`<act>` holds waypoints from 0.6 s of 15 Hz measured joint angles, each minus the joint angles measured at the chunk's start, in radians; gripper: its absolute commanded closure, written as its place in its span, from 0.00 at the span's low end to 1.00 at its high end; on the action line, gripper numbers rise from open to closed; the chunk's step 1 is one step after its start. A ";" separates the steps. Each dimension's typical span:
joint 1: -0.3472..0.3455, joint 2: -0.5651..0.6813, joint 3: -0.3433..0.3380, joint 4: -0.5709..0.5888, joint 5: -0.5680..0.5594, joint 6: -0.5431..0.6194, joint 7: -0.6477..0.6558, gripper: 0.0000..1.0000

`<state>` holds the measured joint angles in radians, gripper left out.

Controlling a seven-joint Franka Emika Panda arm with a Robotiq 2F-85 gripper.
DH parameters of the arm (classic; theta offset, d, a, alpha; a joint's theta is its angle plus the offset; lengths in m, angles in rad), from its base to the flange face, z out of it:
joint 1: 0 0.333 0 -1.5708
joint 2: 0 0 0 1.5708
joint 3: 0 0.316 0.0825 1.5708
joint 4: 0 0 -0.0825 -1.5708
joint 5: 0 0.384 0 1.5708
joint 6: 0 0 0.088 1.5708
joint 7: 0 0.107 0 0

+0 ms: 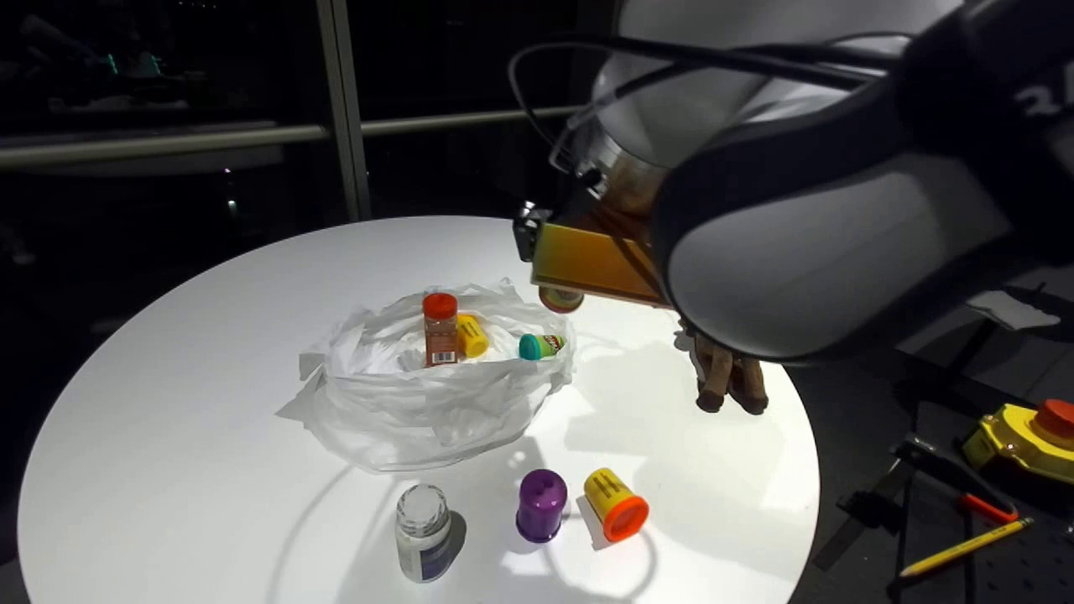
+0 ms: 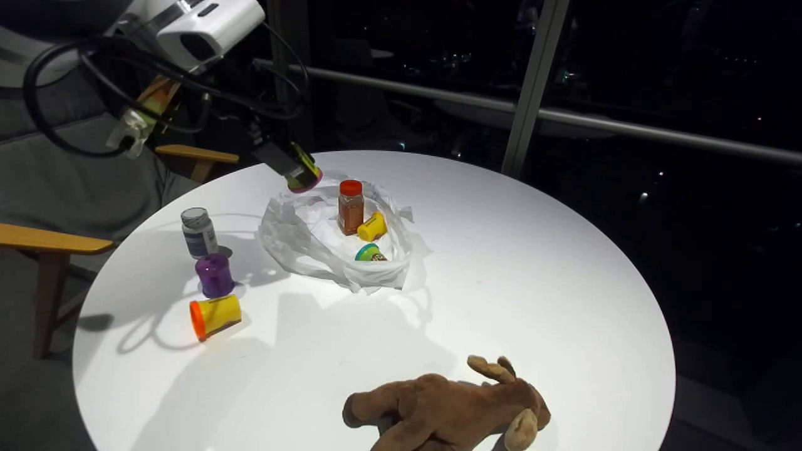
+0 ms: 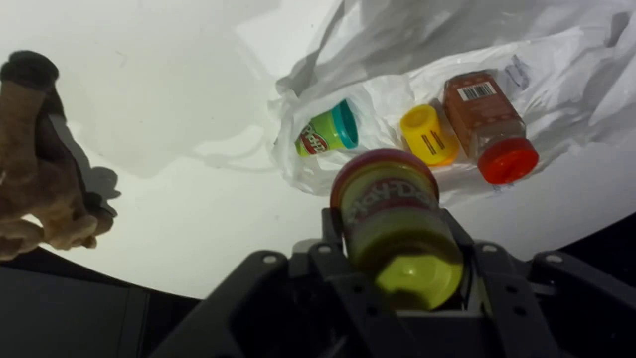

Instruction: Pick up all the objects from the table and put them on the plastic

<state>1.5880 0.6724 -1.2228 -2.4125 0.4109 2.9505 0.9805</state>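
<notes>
Below centre in the wrist view, 2 fingers grip a pink-rimmed Play-Doh tub; probably light, stiff and slick, it suits a squeeze across its curved wall. Higher up, the thin, crinkled plastic bag bears a green Play-Doh tub and a red-capped spice jar; far left, a soft-looking brown plush animal.

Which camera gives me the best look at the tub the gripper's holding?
The wrist view: the held tub is largest there, its Play-Doh lettering legible despite some blur. Both exterior views show it small and partly hidden, with no readable lettering.
</notes>
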 measured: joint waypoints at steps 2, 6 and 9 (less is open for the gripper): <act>-0.011 0.072 -0.013 0.092 -0.054 -0.075 0.044 0.77; -0.141 0.152 0.045 0.257 -0.151 -0.177 0.083 0.77; -0.287 0.174 0.130 0.350 -0.198 -0.189 0.085 0.77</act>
<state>1.3010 0.8468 -1.0930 -2.0626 0.2133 2.7619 1.0658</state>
